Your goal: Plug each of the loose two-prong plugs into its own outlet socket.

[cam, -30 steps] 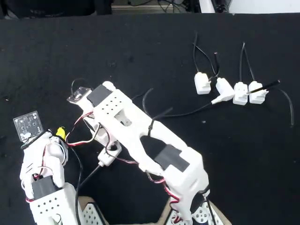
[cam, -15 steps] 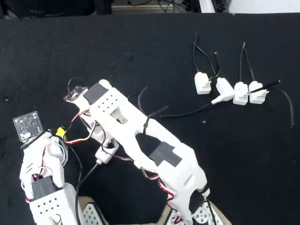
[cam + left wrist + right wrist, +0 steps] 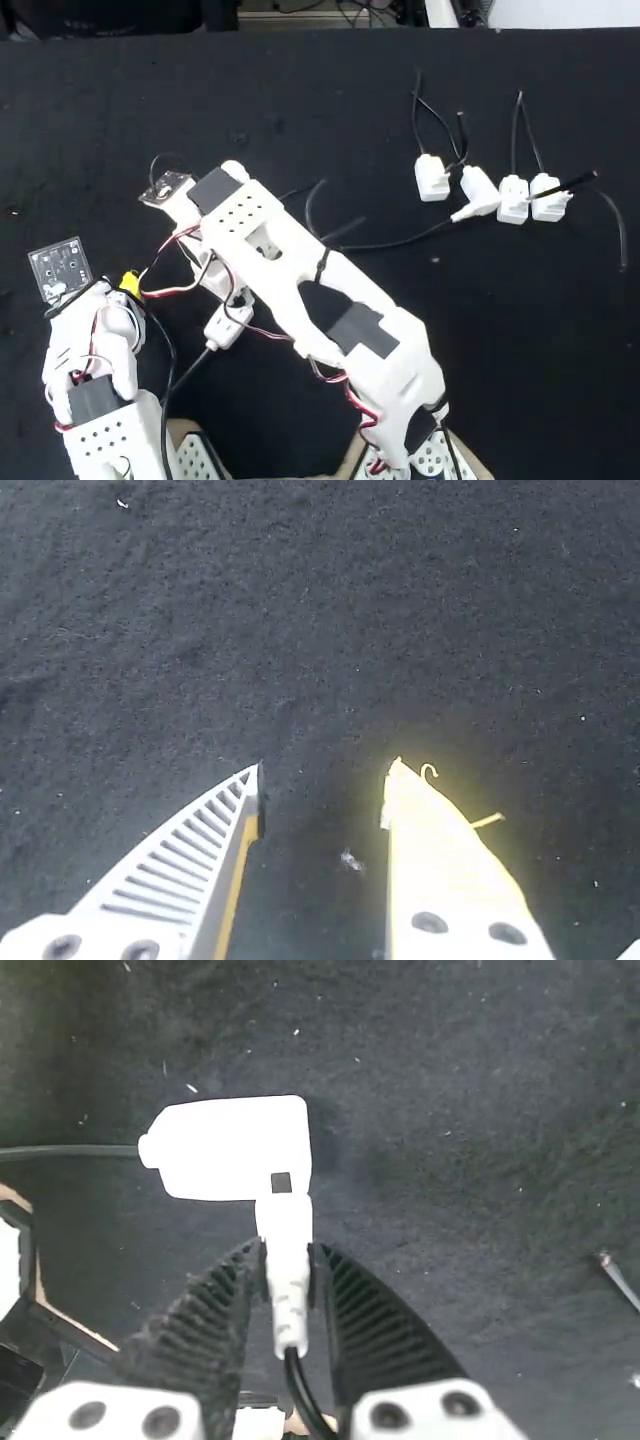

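Right fingers [image 3: 215,1305] close narrowly on a white plug [image 3: 283,1215], whose black cord [image 3: 298,1390] trails back between them. The plug's front end touches a white socket [image 3: 235,1150] lying on the black table [image 3: 480,1080] just past the fingertips. Left fingers [image 3: 190,860] stand wide apart above the table. Four more white pieces [image 3: 513,198] lie in a row well beyond both sets of fingers.
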Tool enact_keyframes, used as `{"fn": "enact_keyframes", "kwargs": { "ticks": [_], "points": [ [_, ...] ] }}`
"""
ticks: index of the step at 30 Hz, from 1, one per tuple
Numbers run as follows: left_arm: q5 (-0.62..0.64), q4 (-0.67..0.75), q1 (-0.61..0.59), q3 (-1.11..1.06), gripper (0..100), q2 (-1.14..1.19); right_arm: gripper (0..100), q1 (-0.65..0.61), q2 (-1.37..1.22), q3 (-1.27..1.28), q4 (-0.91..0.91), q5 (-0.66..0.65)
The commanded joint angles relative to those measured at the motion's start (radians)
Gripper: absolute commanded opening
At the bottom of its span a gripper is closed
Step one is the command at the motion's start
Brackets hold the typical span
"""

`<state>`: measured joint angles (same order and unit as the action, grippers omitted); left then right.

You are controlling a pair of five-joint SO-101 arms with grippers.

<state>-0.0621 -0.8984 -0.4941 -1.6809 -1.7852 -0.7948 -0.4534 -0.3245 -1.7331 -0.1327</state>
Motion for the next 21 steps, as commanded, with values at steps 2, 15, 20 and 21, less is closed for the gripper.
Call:
{"fn": "enact_keyframes", "kwargs": {
  "ticks": [2, 15, 20, 21],
  "points": [
    [0.006, 0.012, 0.005, -0.019, 20, -0.003, 1.1, 0.011, -0.039, -0.094, -0.029, -0.012],
    [0.006, 0.012, 0.005, -0.019, 20, -0.003, 1.1, 0.008, -0.116, -0.09, -0.032, -0.011],
    [0.006, 0.012, 0.005, -0.019, 20, -0.003, 1.1, -0.028, -0.124, -0.082, -0.028, -0.011],
    [0.006, 0.012, 0.005, -0.019, 20, -0.003, 1.1, -0.034, -0.124, -0.084, -0.028, -0.011]
  ]
}}
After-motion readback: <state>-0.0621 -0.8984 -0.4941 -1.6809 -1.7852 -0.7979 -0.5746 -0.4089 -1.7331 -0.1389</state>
